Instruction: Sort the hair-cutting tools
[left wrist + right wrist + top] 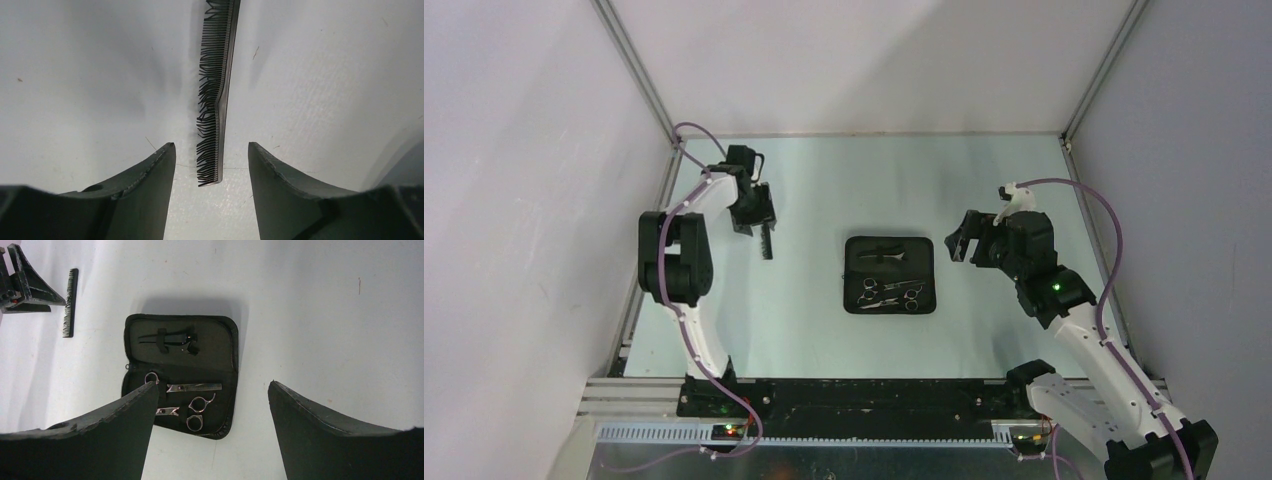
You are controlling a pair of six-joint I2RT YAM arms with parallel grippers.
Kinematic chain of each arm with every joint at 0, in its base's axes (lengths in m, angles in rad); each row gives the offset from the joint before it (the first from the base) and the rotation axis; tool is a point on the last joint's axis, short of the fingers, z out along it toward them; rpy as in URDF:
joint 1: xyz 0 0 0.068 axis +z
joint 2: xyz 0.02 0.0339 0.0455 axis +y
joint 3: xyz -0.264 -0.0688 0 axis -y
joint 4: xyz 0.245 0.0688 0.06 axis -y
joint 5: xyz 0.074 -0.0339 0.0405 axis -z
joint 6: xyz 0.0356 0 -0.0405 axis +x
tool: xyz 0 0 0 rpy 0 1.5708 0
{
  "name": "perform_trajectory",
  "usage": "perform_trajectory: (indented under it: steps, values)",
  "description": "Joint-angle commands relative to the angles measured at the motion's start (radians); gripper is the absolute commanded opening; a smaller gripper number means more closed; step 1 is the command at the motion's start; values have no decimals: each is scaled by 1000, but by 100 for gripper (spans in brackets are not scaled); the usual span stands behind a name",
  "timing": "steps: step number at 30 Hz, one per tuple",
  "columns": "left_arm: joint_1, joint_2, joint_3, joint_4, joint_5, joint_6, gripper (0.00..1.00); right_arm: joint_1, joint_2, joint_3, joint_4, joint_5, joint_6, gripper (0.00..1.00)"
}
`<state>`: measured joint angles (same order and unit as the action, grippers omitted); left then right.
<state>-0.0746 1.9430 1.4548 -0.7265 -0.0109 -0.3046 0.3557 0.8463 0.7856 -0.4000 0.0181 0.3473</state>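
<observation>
The left gripper point(211, 146) is found spread, with a gap on either side of the comb point(216, 100). The comb's near end lies between the fingertips and is touched by neither. Its long axis runs straight out along the gap, with the teeth turned toward the left of the wrist view.

In the top view, the left gripper point(757, 222) is seen low over the table point(804, 190). The comb point(767, 241) lies flat there, lengthwise from far to near, well apart from the pouch point(921, 268) on its right.

The right gripper point(212, 384) is also found spread wide, with nothing between its fingers. It is held above the table, to the right of the pouch point(220, 345).

The pouch lies opened flat. A thin black hair clip point(175, 340) is tucked under a strap in the far half; whether a second lies with it cannot be told. Two silver scissors point(195, 388) are held in the near half. They lie crosswise and point opposite ways, one being partly hidden by a finger.
</observation>
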Motion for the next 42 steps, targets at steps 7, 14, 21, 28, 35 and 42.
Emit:
perform_trajectory:
  steps: [7,14,21,28,35,42]
  values:
    - [-38,32,-19,23,3,-68,56,-8,-17,-3,9,6,9,85]
    - [-68,43,-41,1,47,-111,53,-8,-21,-14,16,3,13,85]
    - [-100,-38,-179,89,28,-170,51,-14,-41,-35,14,10,15,85]
    - [-103,-224,-214,121,-185,-198,57,-18,-47,-44,15,6,17,85]
    - [-100,-162,-151,93,-257,-180,61,-20,-52,-47,16,-2,22,85]
    - [-100,-87,-144,66,-195,-214,61,-22,-85,-62,9,4,29,85]
